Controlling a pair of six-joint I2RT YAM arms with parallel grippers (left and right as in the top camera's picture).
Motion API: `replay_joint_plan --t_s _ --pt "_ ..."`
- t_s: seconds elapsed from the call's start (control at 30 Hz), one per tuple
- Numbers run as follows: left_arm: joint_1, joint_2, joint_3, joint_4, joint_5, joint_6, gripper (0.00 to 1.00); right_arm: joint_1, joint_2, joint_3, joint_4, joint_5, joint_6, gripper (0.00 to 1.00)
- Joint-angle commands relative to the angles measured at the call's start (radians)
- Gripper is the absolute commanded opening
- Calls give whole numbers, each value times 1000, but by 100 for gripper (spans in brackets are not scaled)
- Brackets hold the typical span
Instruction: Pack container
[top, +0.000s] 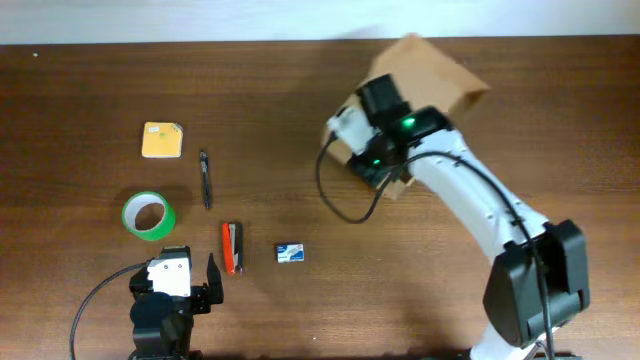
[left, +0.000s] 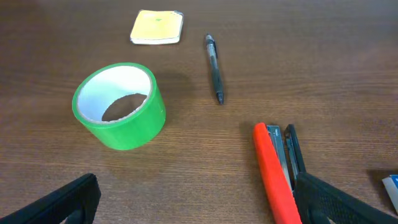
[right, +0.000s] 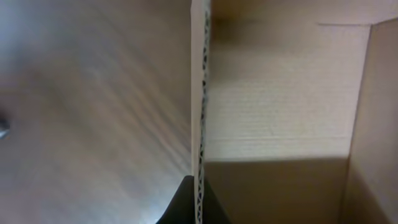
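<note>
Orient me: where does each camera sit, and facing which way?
Overhead: above the table, looking straight down; both arms, cardboard box.
Left wrist: low, facing green tape, pen, stapler; left tool, fingers at bottom corners.
Right wrist: at the box wall's edge, looking inside; right tool at bottom.
Shared: overhead and left wrist both show the tape.

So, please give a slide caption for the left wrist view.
Green tape roll, sticky notes, pen and red stapler on wooden table.
</note>
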Motion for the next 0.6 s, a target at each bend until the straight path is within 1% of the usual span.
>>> replay_joint_plan --t_s 0.0,0.2,0.3,0.43,0.57 --pt "5 -4 -4 -6 -11 -13 100 69 -7 17 -2 -9 -131 4" --pt "5 -4 -4 -6 -11 -13 100 148 -7 17 -6 -15 -269 4" --pt "5 -4 -4 -6 -11 -13 100 164 -7 17 -28 -79 -363 4" --pt "5 -4 -4 -6 -11 -13 99 164 -7 17 -36 -161 -394 4" --pt "5 -4 -4 -6 -11 -13 100 164 -6 17 -29 -184 -436 4"
